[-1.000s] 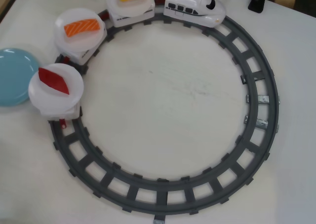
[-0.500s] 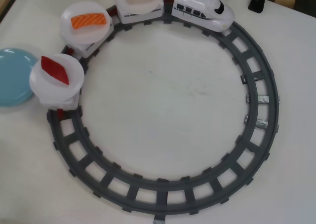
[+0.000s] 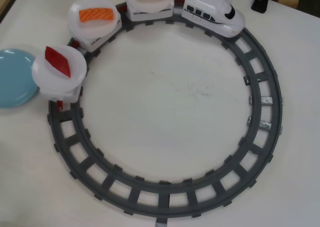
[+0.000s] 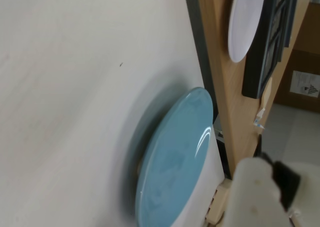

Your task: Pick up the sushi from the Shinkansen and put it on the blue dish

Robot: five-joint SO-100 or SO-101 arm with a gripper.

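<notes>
Overhead view: illumination bright and even, diffuse from above. The white desk [image 3: 175, 97] is near overexposed, with little surface detail. Shadows are soft and short, hugging the track [image 3: 260, 112] and the train cars. The picture is slightly soft overall, with compression smear on the Shinkansen [image 3: 214, 11].

Wrist view: picture lies on its side. The blue dish [image 4: 175, 157] carries a small white glare streak and casts a broad soft shadow on the desk. A pale part at the bottom right corner is out of focus.
</notes>
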